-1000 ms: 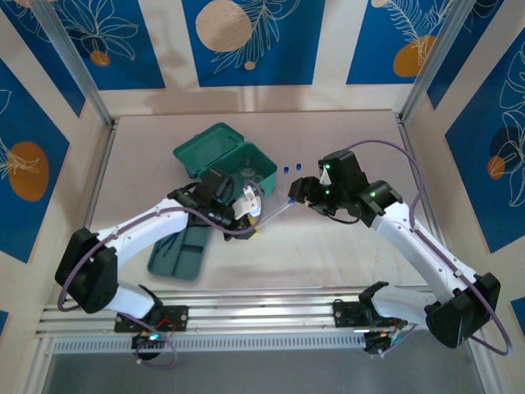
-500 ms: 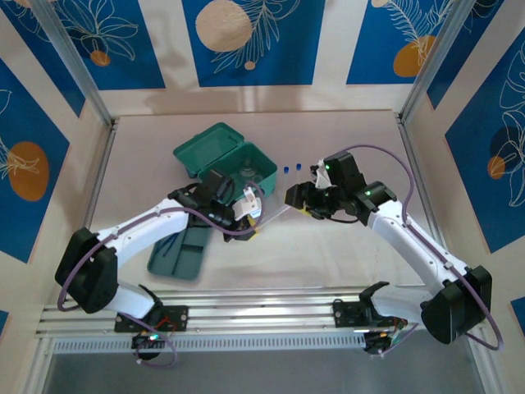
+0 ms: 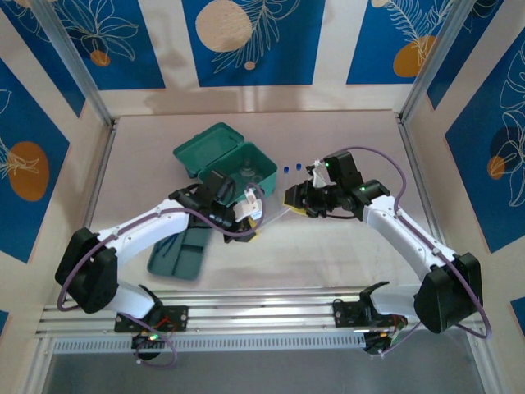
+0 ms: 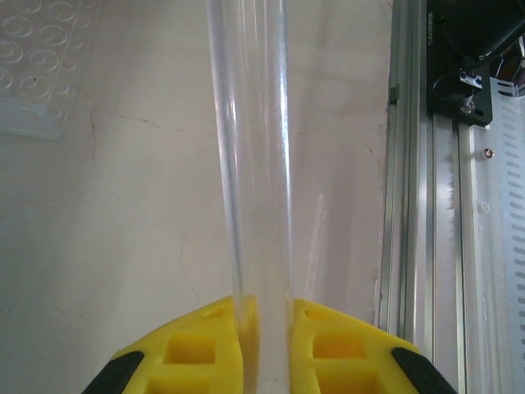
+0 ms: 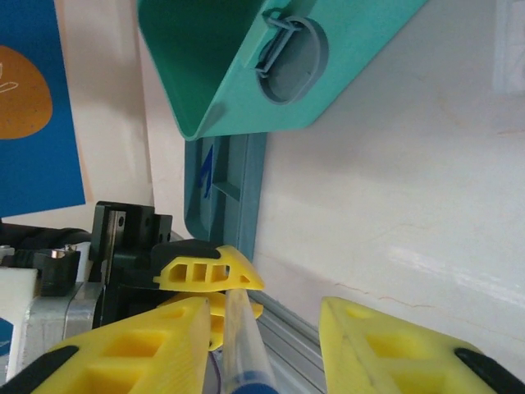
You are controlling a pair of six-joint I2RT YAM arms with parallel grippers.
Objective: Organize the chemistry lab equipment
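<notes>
My left gripper (image 3: 253,215) is shut on a thin clear tube (image 3: 276,215), which is held off the table and points right. In the left wrist view the tube (image 4: 250,164) runs straight up from between the yellow fingers (image 4: 197,345). My right gripper (image 3: 292,199) stands open around the tube's blue-capped end (image 5: 246,361). The tube lies against one finger (image 5: 139,353) and a gap shows to the other. The teal hinged case (image 3: 225,158) stands open behind. The dark-green divided tray (image 3: 180,250) lies at the left, with blue tweezers (image 5: 205,176) in it.
Two small blue caps (image 3: 292,167) stand on the table right of the case. A clear dimpled plastic piece (image 4: 37,66) lies on the table. The aluminium rail (image 3: 262,316) with the arm bases runs along the near edge.
My right gripper has moved left onto the tube's capped end and its jaws have narrowed around it. The left gripper and the tube have stayed put.
</notes>
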